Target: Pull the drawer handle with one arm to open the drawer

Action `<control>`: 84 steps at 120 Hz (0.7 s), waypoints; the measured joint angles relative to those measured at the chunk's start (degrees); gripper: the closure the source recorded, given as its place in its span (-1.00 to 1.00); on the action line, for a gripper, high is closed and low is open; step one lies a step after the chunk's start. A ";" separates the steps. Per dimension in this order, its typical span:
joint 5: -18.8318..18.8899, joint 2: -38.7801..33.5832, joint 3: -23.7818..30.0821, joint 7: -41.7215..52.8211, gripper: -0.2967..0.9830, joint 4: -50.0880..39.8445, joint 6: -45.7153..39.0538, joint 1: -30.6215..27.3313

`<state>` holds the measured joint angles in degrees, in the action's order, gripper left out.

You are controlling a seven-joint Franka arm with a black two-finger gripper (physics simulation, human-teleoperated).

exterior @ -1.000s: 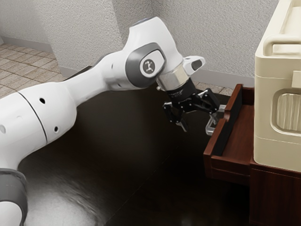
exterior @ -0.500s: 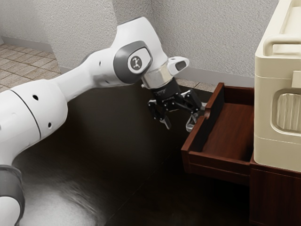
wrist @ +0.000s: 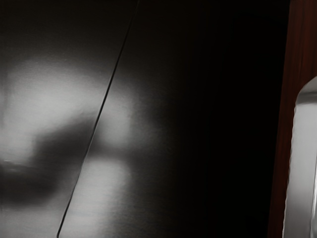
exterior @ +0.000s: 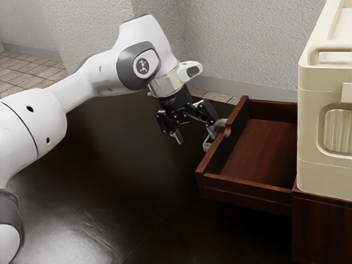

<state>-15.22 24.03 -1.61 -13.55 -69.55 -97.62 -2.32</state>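
Drawing the reddish-brown wooden drawer [exterior: 248,188] out of its dark wooden cabinet [exterior: 322,228] is the step I judge to be in hand, and it looks well advanced: the drawer's front edge stands well apart from the cabinet, with much of the drawer's floor exposed. The silver metal handle [exterior: 207,145] is on the outer face of that front, around the middle of its long edge, between the near and far corners.

My black two-finger claw [exterior: 194,139] is spread, not clenched. One finger is right at the handle, the other hangs free on the side away from the drawer, so I have nothing pinched. I take it that I am pulling by a hook of one finger rather than by a squeeze.

What the next move calls for, I think, is a little more straight draw away from the cabinet, level and square to the front, if the drawer has travel to give. A sideways or upward drift could slip my finger off the handle. Once it is out far enough, I should ease that finger clear without nudging the front back in.
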 joint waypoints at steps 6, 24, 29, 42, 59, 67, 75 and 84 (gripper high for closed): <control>-0.55 -0.01 -1.12 0.50 -0.53 0.01 0.25 0.13; -3.46 -0.63 -2.80 1.99 -0.53 0.75 1.03 -0.25; -4.40 -1.00 -2.79 2.34 -0.53 1.12 1.18 -0.24; -4.81 -6.08 -2.88 1.70 -0.53 1.41 2.41 -0.23; 2.85 -13.69 -2.78 -0.54 -0.53 1.41 5.24 1.97; 4.88 -14.60 -2.58 -1.39 -0.54 1.35 6.26 2.27; 7.29 -14.94 -2.30 -2.14 -0.54 1.41 7.52 3.71; 10.41 -16.30 -2.49 -2.86 -0.53 2.79 9.72 6.64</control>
<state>-4.82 7.73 -4.10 -16.41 -66.76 -87.90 4.31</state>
